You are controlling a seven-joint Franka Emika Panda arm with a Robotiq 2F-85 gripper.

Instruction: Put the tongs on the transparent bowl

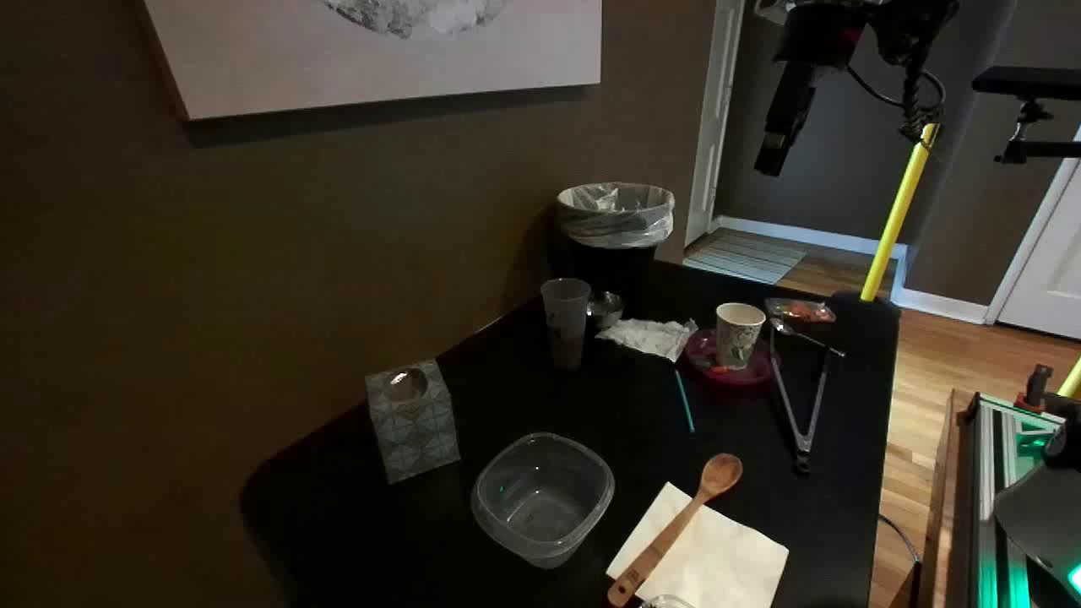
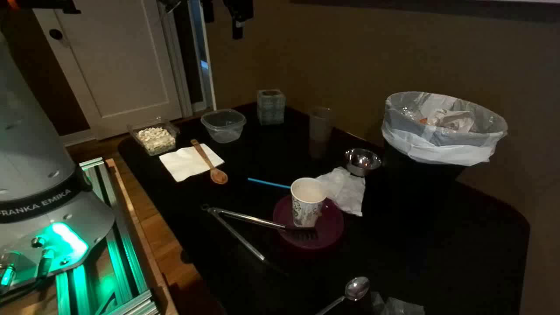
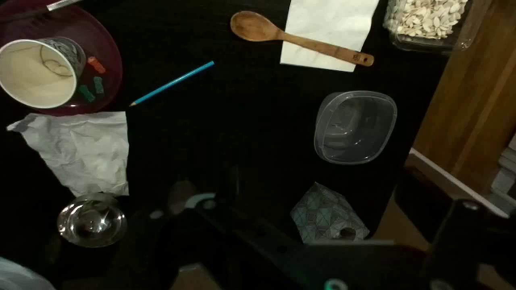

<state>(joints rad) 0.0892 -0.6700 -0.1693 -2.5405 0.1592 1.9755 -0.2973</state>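
The tongs (image 1: 816, 405) lie spread in a V on the black table, joined end toward the wooden spoon. In an exterior view, one arm of the tongs (image 2: 245, 241) rests on the table and the other reaches over the plum plate beside the paper cup. Only one tip of the tongs (image 3: 63, 4) shows in the wrist view's top left corner. The transparent bowl (image 1: 545, 502) stands upright and empty near the tissue box; it also shows as a clear bowl (image 2: 224, 127) and in the wrist view (image 3: 354, 129). My gripper (image 1: 768, 160) is high above the table, fingers apart, holding nothing.
A paper cup (image 2: 307, 203) stands on the plum plate (image 2: 333, 227). A wooden spoon (image 1: 676, 532) lies on a napkin (image 1: 743, 561). A tissue box (image 1: 414, 422), tall plastic cup (image 1: 566, 321), metal bowl (image 2: 362, 162), seed container (image 2: 154, 140) and trash bin (image 2: 437, 144) stand around.
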